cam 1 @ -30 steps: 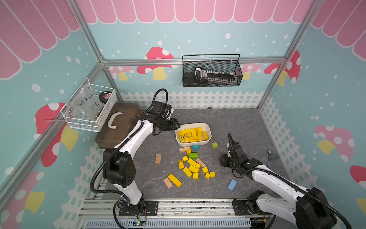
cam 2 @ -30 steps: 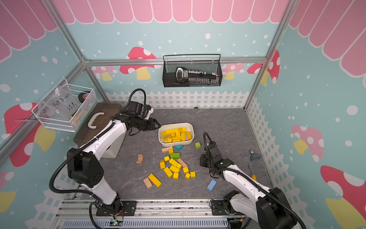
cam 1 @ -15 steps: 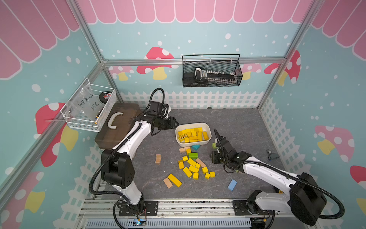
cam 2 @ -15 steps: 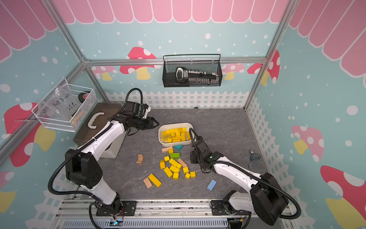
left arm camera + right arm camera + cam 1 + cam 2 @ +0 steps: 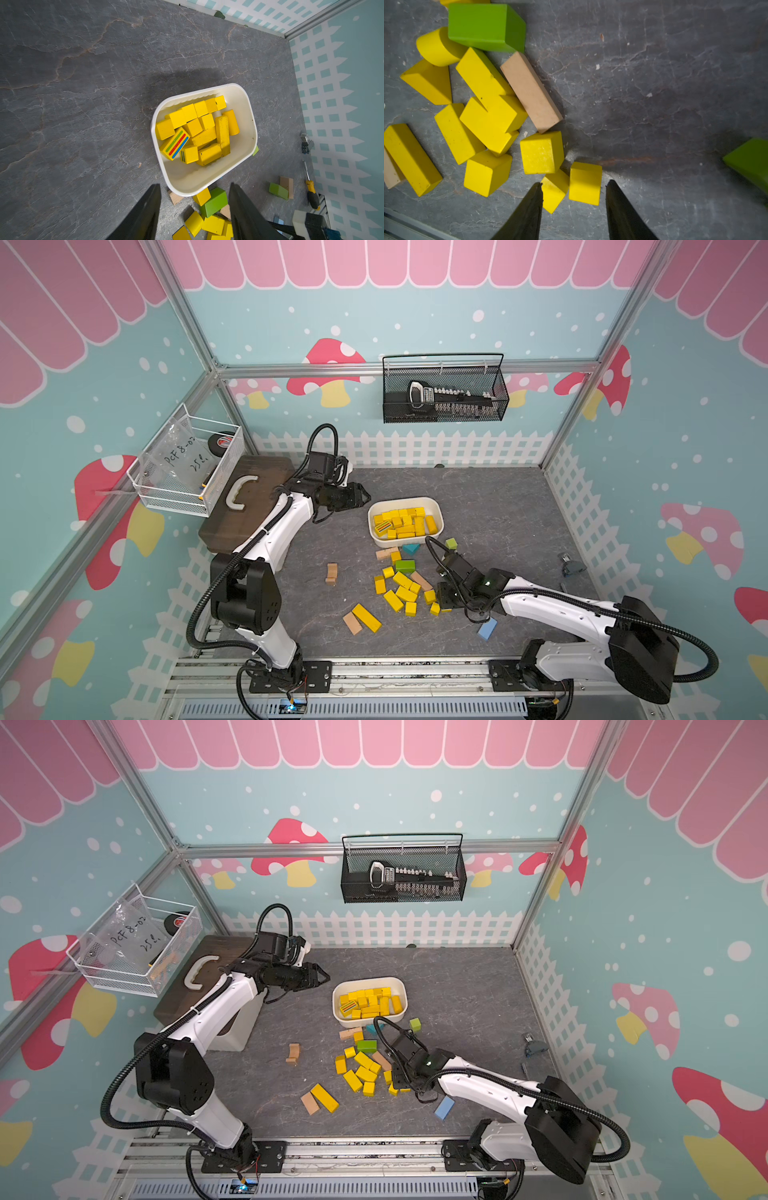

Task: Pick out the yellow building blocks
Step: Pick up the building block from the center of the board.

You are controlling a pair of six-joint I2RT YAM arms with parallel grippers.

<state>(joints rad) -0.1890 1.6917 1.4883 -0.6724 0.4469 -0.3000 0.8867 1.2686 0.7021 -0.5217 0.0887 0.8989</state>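
Wood block (image 5: 530, 91) against yellow building blocks (image 5: 542, 152)

From above I can't make out the right gripper's (image 5: 445, 600) fingertips, because its own body covers them along with part of the small yellow cubes (image 5: 434, 608) beside it. In my left wrist view the white tub (image 5: 252, 124) hides most of a tan block (image 5: 175, 197) and a light green block (image 5: 256, 150), and the frame edge cuts off the loose yellow blocks (image 5: 214, 225) nearby. In my right wrist view the edge clips a green block (image 5: 750, 163).
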